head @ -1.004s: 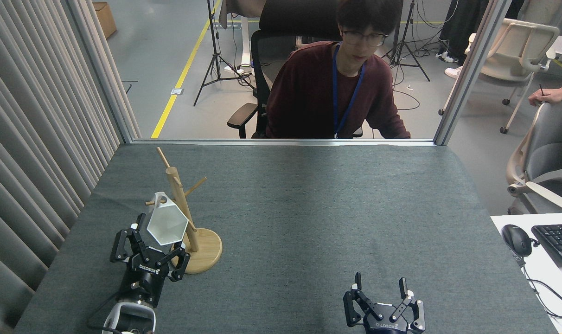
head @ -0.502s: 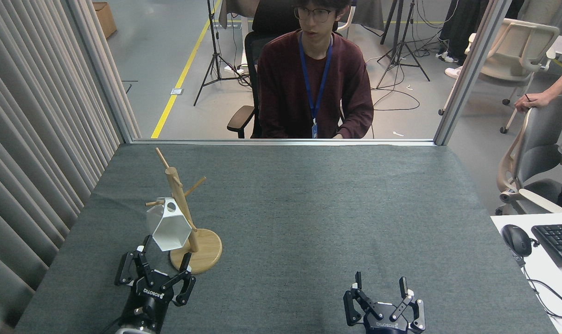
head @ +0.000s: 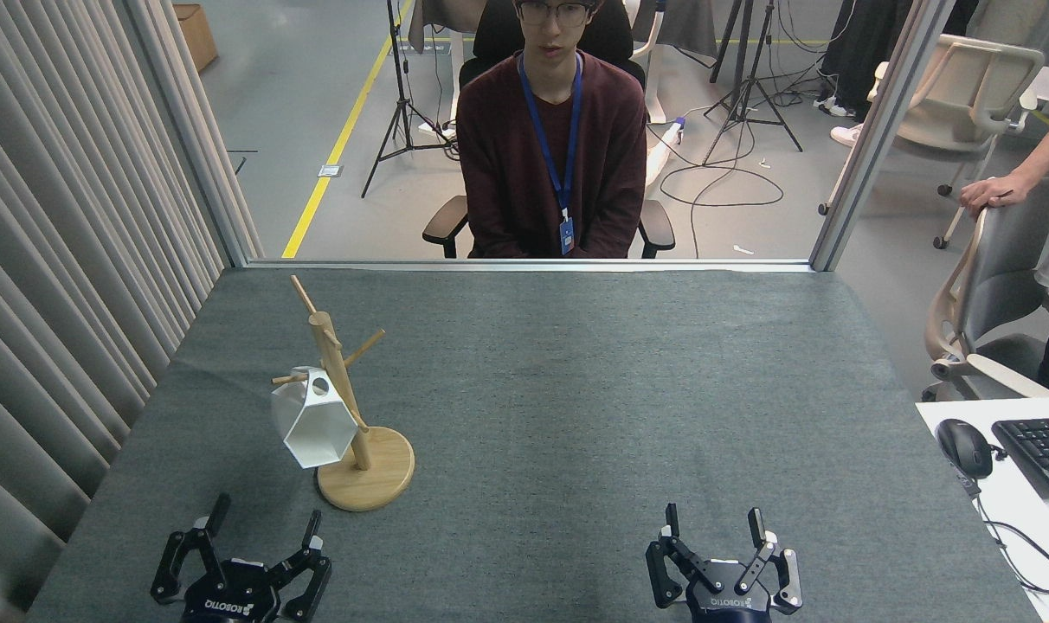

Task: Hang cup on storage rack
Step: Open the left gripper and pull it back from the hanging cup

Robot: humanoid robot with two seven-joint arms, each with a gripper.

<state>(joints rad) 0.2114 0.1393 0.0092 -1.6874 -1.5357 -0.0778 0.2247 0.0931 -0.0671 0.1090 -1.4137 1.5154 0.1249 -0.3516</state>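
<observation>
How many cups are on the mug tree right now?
1. The white hexagonal cup hangs by its rim tab from a left-side peg of the wooden mug tree; no others visible.

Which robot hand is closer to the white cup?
Left. The left gripper sits just below the hanging cup; the right gripper is far off to its right.

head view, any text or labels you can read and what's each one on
"ROBOTIQ", white print seen upside down, on the left gripper body.
"ROBOTIQ", upside down, on the right gripper body.
The badge on the person's blue lanyard: too small to read.
The keyboard keys: too small to read.
</observation>
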